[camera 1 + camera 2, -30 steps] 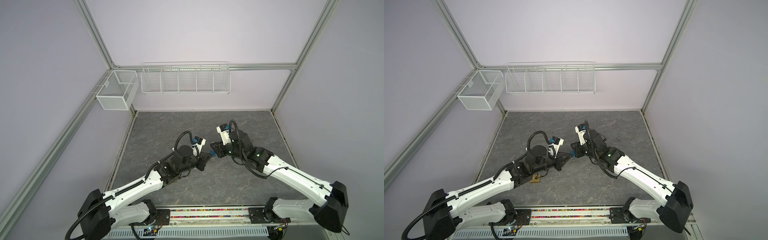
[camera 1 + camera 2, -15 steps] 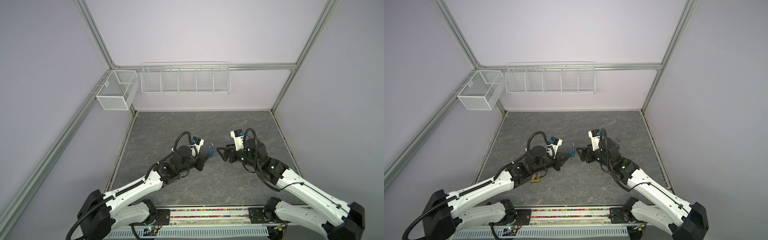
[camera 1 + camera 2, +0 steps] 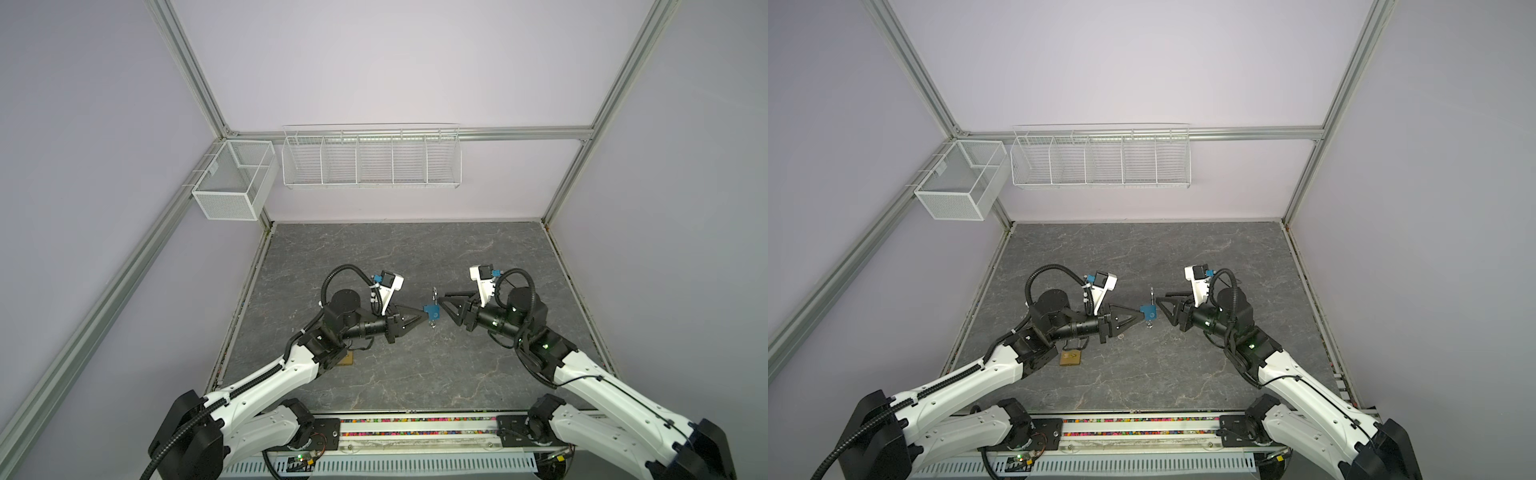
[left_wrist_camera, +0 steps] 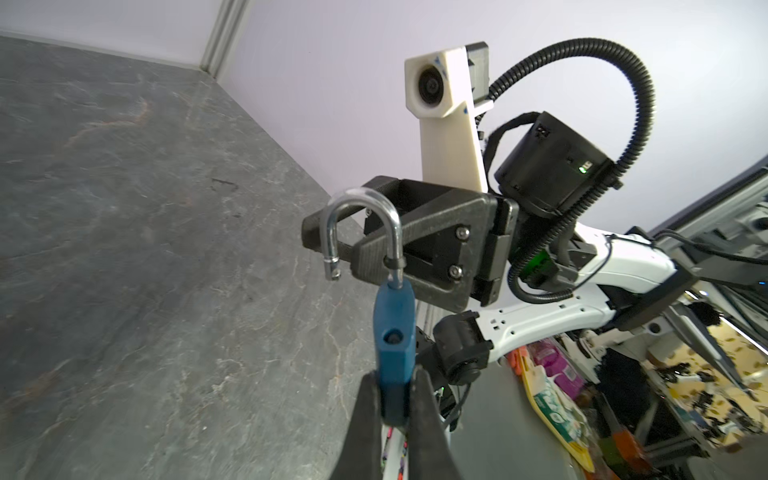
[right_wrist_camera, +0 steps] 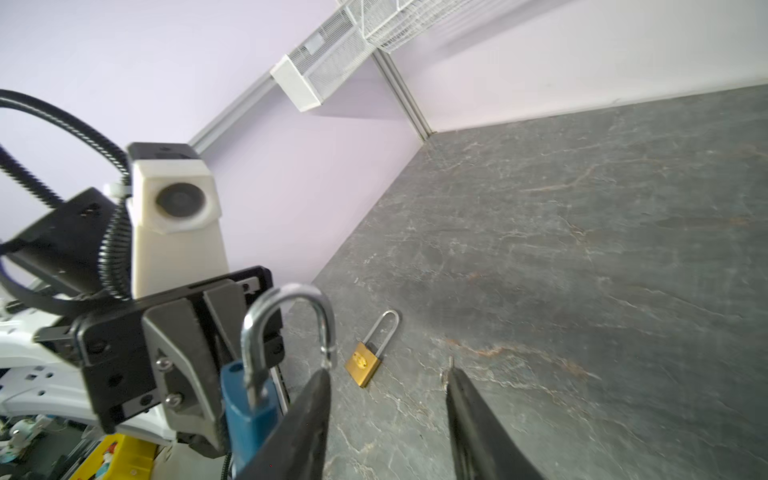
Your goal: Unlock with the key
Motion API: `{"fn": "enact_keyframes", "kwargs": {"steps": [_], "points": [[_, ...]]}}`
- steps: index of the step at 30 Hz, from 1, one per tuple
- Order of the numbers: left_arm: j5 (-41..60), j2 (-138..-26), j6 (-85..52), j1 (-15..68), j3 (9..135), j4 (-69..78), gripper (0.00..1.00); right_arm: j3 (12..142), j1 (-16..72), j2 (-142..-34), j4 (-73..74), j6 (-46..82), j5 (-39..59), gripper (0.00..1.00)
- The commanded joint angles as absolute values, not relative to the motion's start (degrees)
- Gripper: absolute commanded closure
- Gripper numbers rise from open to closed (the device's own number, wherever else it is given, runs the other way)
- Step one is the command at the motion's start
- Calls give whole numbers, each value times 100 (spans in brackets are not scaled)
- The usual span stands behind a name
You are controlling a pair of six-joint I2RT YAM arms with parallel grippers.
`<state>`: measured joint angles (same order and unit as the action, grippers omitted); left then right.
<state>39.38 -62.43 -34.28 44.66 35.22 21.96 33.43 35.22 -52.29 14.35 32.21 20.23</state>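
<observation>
Grey tabletop (image 3: 374,257); one blue padlock (image 4: 392,328), one brass padlock (image 5: 363,365).

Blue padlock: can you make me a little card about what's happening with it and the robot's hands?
Blue padlock: pinched in the left hand, up off the table
Shackle: open, one end free
Right hand: open, close beside the shackle, holding nothing
Brass padlock: lying on the table, shackle closed
</observation>
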Motion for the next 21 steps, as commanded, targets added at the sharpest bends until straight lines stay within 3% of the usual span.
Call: {"fn": "enact_keyframes", "kwargs": {"steps": [1,12,21], "points": [[4421,-6318,-3574,4447,3610,2663,100,3418,3483,-5133,1819,3263,2323,53],[4474,-6346,-3595,4447,3698,2773,100,3713,3478,-5329,1408,3078,2421,58],[4460,-6353,-3616,4447,3724,2838,100,3981,3480,-5808,1474,3111,2796,79]]}}
